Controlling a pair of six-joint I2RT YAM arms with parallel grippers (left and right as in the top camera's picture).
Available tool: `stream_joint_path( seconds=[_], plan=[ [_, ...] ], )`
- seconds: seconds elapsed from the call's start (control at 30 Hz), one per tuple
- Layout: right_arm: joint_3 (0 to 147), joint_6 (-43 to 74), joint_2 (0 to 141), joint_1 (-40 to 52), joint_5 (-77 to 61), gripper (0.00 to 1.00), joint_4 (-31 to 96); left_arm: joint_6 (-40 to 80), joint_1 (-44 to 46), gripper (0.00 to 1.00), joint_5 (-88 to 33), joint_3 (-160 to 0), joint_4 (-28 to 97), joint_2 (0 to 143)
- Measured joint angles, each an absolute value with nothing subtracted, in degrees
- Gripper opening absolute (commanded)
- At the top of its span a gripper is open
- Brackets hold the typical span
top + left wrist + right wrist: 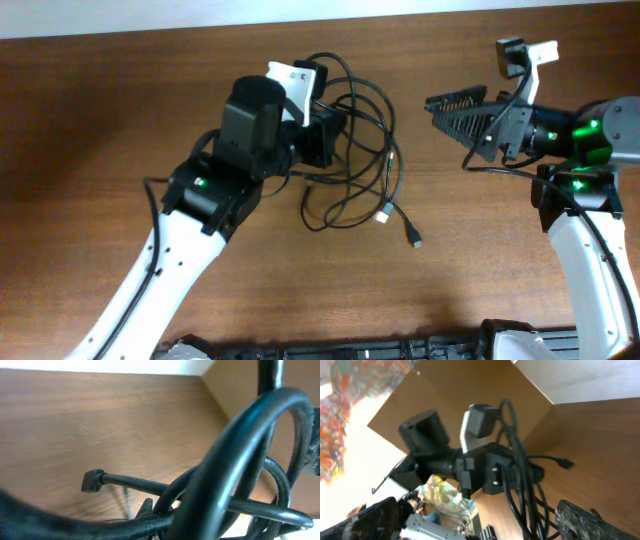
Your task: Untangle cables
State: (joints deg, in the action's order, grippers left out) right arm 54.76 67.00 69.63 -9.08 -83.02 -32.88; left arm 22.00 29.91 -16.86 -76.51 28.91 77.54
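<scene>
The cables (385, 170) lie tangled at the centre of the table (100, 100), looped around the left gripper (328, 135); its jaw is closed. The right gripper (448, 128) stands wide open and empty, facing the tangle, probably to take a strand.

A brown wooden table (90, 110) fills the overhead view, a pale strip (450, 8) along its top edge. The right wrist view catches a blurred colourful patch (332, 415).

Cables (235, 460) blur just in front of the left hand (328, 138), hiding its fingers. The right hand (450, 118) has its fingers (585, 520) cut off by the picture's bottom edge.
</scene>
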Motion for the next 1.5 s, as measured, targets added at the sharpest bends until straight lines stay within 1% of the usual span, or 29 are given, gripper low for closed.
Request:
stream_joint_path(
  seconds=[0.1,0.2,0.33,0.47,0.53,0.67,0.8,0.83,0.9,1.0,1.13,1.2,1.23,1.47,1.5],
  plan=[
    [54.98,65.3,69.65,-9.13,-79.07,0.98,-25.12,20.75,29.91,0.0,-13.74,-76.51,29.52,74.83],
    [55.29,59.27,69.71,-9.15,-73.08,0.98,-10.94,20.32,29.91,0.0,-12.29,-76.51,29.58,72.51],
    [55.11,44.95,69.8,-9.19,-63.94,0.98,8.08,19.77,29.91,0.0,-10.2,-76.51,30.76,71.83],
    [55.05,32.69,68.66,-8.12,-55.64,0.98,17.91,19.25,29.91,0.0,-6.2,-76.51,34.02,71.83],
    [55.05,25.8,65.12,-4.84,-47.81,0.98,22.85,19.2,29.91,0.0,-4.25,-76.51,34.63,71.83],
    [55.05,14.28,55.44,3.66,-36.69,0.98,26.72,19.18,29.93,0.0,-2.9,-76.51,35.07,71.83],
    [55.05,7.14,49.56,9.47,-32.71,0.98,27.49,19.18,31.77,0.0,-2.09,-76.51,37.21,71.83],
    [55.05,5.91,48.77,10.35,-32.29,0.91,27.59,19.2,32.73,0.0,-2.04,-76.51,37.74,71.83],
    [55.05,4.49,48.14,11.25,-32.42,0.64,28.34,19.22,34.02,0.0,-2.07,-76.51,38.24,71.83],
    [55.05,3.62,48.1,11.64,-33.95,0.52,28.4,19.92,35.42,0.0,-1.89,-76.51,38.37,71.83],
    [55.05,2.52,48.1,11.68,-36.6,0.52,28.42,23.53,37.36,0.0,-0.95,-76.51,38.37,71.83],
    [55.05,1.74,48.1,11.68,-38.24,0.61,28.45,26.22,38.33,0.0,0.34,-76.51,38.37,71.83],
    [55.05,1.34,48.1,11.68,-38.7,0.62,28.45,26.96,38.57,0.0,0.67,-76.51,38.35,71.83],
    [55.05,-1.61,48.16,11.73,-40.18,0.63,28.03,30.5,42.06,0.0,2.0,-76.51,38.33,71.83],
    [55.05,-1.72,48.29,11.73,-40.21,0.6,27.81,30.59,42.52,0.0,2.0,-76.51,38.33,71.83]
  ],
)
